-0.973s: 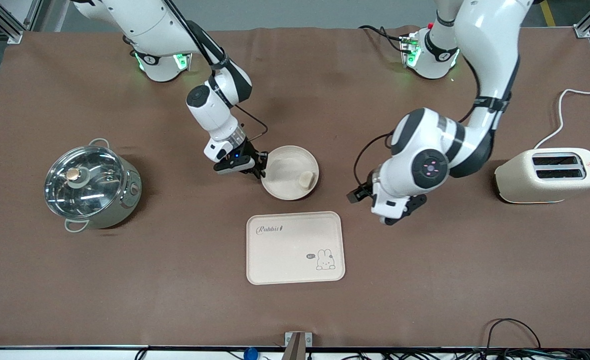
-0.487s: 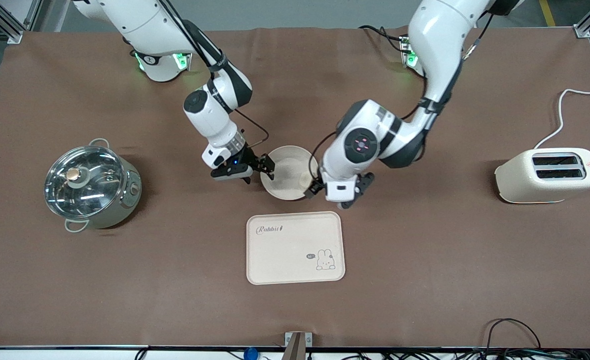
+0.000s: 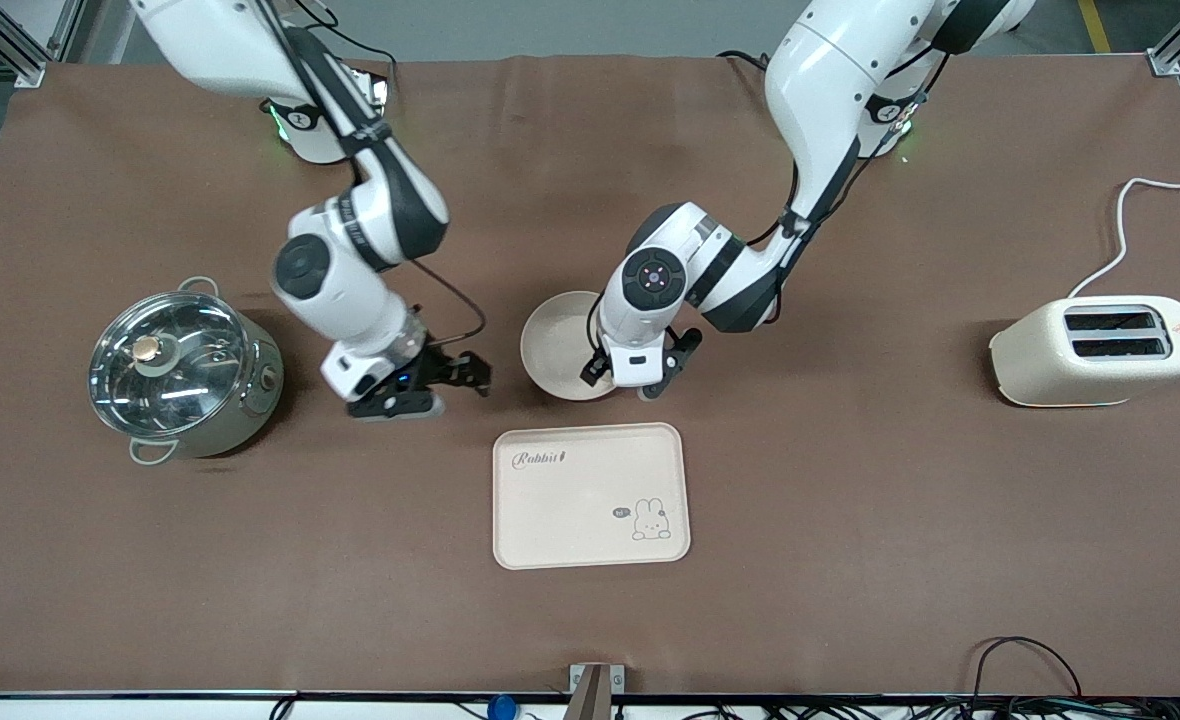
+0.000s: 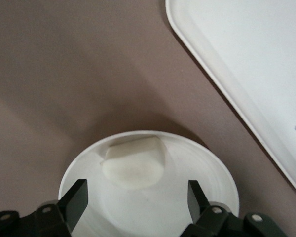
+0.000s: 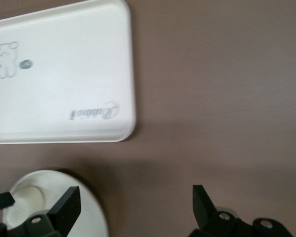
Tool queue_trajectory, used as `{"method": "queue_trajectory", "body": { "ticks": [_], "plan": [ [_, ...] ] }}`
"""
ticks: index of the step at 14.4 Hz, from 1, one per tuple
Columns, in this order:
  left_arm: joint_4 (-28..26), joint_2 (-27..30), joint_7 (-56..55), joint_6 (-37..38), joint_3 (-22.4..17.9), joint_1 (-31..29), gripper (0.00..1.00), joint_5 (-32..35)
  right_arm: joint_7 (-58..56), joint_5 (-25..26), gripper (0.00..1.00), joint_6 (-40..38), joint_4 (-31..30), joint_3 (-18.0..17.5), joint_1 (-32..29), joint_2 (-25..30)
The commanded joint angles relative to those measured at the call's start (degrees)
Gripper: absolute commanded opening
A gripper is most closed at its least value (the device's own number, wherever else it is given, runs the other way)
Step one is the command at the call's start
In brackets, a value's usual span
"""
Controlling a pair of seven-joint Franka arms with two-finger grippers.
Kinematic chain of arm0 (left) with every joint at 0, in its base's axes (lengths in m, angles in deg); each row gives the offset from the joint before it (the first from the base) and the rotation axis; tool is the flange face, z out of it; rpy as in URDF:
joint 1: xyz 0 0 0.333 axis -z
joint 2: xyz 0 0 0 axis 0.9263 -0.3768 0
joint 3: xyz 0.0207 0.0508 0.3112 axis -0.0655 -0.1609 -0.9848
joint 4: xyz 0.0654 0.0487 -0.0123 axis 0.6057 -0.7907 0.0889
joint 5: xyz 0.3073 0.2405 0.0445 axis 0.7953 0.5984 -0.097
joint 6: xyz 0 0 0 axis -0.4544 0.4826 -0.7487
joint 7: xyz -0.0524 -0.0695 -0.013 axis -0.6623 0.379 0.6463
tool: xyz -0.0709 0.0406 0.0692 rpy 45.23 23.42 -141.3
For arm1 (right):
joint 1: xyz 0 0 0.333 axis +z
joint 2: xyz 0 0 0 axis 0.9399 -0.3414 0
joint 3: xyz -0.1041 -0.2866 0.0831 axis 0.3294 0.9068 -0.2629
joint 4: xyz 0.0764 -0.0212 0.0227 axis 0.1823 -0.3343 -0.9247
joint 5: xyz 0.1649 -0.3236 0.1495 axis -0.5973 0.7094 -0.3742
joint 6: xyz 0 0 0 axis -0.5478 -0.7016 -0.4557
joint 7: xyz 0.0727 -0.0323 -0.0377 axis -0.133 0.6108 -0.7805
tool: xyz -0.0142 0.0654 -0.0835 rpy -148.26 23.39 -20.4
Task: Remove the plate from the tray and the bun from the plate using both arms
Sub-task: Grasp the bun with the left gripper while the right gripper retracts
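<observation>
The round cream plate (image 3: 548, 340) rests on the brown table, farther from the front camera than the tray. My left gripper (image 3: 620, 385) hangs open over the plate's edge at the left arm's end. In the left wrist view the gripper (image 4: 137, 200) is open above the plate (image 4: 153, 212), with the pale bun (image 4: 134, 163) lying in the plate just ahead of the fingertips. The bun is hidden in the front view by the left hand. My right gripper (image 3: 465, 385) is open and empty over bare table beside the plate, toward the right arm's end. It is also open in the right wrist view (image 5: 135, 210), with the plate (image 5: 49, 202) at one side.
The rectangular cream tray with a rabbit drawing (image 3: 590, 495) lies nearer the front camera than the plate. It also shows in both wrist views (image 4: 246, 59) (image 5: 59, 74). A steel pot with a glass lid (image 3: 182, 372) stands toward the right arm's end. A cream toaster (image 3: 1095, 352) with a cable stands toward the left arm's end.
The right gripper has left the plate's rim and drawn away toward the pot. The left gripper has swung in from the toaster's end to over the plate and bun.
</observation>
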Motion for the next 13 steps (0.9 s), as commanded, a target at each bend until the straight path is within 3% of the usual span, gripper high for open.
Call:
{"method": "queue_trajectory", "body": {
  "ticks": [1,4,6,10,13],
  "plan": [
    [0.15,-1.25,-2.25,-0.37,-0.44,1.39,0.75,3.17,-9.36,0.67,1.0,-12.73,5.8,7.2,-0.28,1.91],
    [0.16,-2.48,-3.48,-2.04,-0.44,1.48,0.74,3.26,-18.26,0.59,1.0,-22.76,11.26,16.43,-0.37,3.23],
    [0.15,-2.75,-3.74,-2.04,-0.44,1.4,0.73,3.26,-20.38,0.67,1.0,-29.79,15.56,20.4,-0.98,4.9],
    [0.16,-3.28,-3.74,-2.75,-0.44,1.22,0.46,3.17,-20.21,2.78,1.0,-49.56,27.77,20.07,-8.0,6.22],
    [0.24,-3.36,-2.79,-2.75,-0.35,1.04,0.19,3.26,-19.95,3.05,1.0,-52.49,28.77,17.7,-13.88,10.51]
  ]
}}
